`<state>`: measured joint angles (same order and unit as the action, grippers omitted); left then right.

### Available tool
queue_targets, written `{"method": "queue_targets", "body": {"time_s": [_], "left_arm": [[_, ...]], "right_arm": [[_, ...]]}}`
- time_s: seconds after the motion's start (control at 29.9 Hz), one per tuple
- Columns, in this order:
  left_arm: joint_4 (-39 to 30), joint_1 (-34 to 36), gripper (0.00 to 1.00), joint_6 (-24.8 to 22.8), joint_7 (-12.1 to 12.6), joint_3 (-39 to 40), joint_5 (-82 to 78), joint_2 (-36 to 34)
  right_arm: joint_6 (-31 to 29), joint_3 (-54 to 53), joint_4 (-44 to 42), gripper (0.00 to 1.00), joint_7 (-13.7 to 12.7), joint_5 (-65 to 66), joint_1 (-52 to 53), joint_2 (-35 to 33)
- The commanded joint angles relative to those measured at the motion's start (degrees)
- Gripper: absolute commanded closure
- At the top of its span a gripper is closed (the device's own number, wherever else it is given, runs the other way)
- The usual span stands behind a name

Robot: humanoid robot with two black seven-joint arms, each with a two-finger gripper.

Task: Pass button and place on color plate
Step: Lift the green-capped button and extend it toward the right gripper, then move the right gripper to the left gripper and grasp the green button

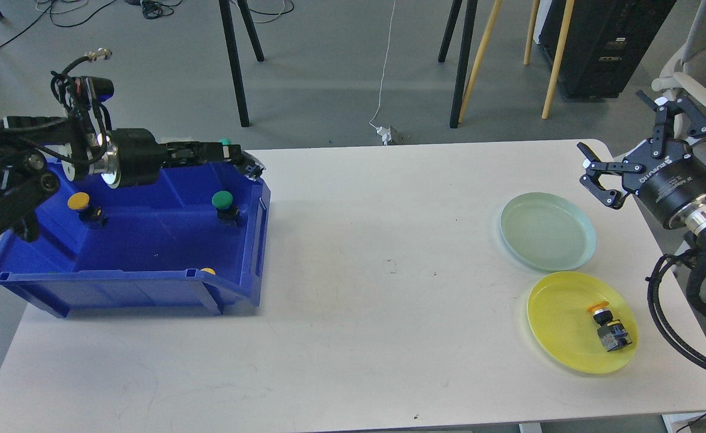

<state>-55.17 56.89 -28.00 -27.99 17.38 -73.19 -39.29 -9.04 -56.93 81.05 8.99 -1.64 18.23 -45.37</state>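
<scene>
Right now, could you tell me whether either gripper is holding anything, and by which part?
The right gripper is open and holds nothing. The left gripper appears to clasp a green button over the blue bin; which part it grips cannot be told.

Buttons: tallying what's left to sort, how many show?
5. Yellow button and green button in bin; yellow cap at its front; teal cap by left gripper; one on yellow plate. More may hide.

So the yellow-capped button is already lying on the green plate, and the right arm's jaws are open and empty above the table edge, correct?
Not quite. The head view shows the yellow-capped button lying on the yellow plate, not the green plate, which holds nothing. The rest stands: the right gripper has its jaws open and empty above the table edge.
</scene>
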Motion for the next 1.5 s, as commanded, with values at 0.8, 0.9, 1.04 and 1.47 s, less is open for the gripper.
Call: {"method": "queue_targets", "body": {"time_s": [0.8,0.9,1.04,1.47], "left_arm": [[6.39,-5.65,0.98,0.93,-0.01,10.83,8.85,28.39],[6.39,-5.74,0.98,0.93,-0.01,10.83,8.85,28.39],[6.39,-5.74,0.98,0.93,-0.01,10.83,8.85,28.39],[6.39,-5.74,0.97,0.93,-0.01,10.83,8.85,28.39]], "right_arm": [[-14.69,35.40,-7.65,0.00,-5.21,-2.84,28.35,8.27],[-14.60,35.49,-9.41,0.00,-5.21,-2.75,28.44,10.91],[-14.16,35.40,-10.29,0.02,-4.86,-2.84,28.62,13.11],[-12.23,35.05,-10.38,0.71,-4.68,-2.75,29.49,13.56]]}}
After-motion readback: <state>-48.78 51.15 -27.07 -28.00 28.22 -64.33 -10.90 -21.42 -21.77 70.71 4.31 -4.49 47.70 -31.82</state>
